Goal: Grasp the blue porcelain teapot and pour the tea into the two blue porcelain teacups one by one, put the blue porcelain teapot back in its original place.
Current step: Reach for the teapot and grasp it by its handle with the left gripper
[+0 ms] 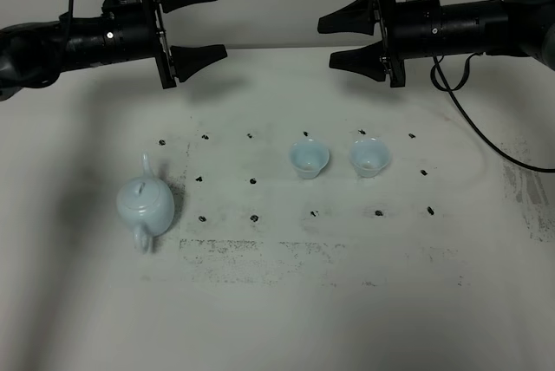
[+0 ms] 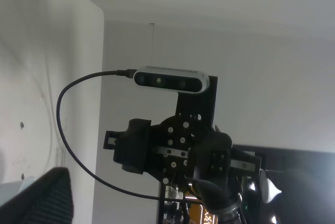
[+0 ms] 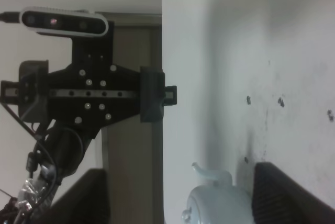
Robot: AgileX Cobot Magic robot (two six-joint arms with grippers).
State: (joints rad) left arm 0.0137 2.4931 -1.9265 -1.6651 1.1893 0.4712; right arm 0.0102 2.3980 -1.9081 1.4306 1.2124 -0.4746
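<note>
The blue porcelain teapot (image 1: 145,206) stands upright on the left of the white table, spout pointing away and handle toward the front. In the right wrist view the teapot (image 3: 217,203) shows between the two dark fingers (image 3: 288,195). The two blue porcelain teacups (image 1: 309,159) (image 1: 368,158) stand side by side right of centre. My left gripper (image 1: 220,21) hovers open and empty high above the table's far left. My right gripper (image 1: 326,42) faces it from the far right, also open and empty. The left wrist view shows one finger (image 2: 39,198) and the opposite arm.
The white table (image 1: 277,302) carries rows of small black marks around the cups and teapot. A black cable (image 1: 486,133) hangs from the right arm over the table's right side. A pale wall stands behind the table.
</note>
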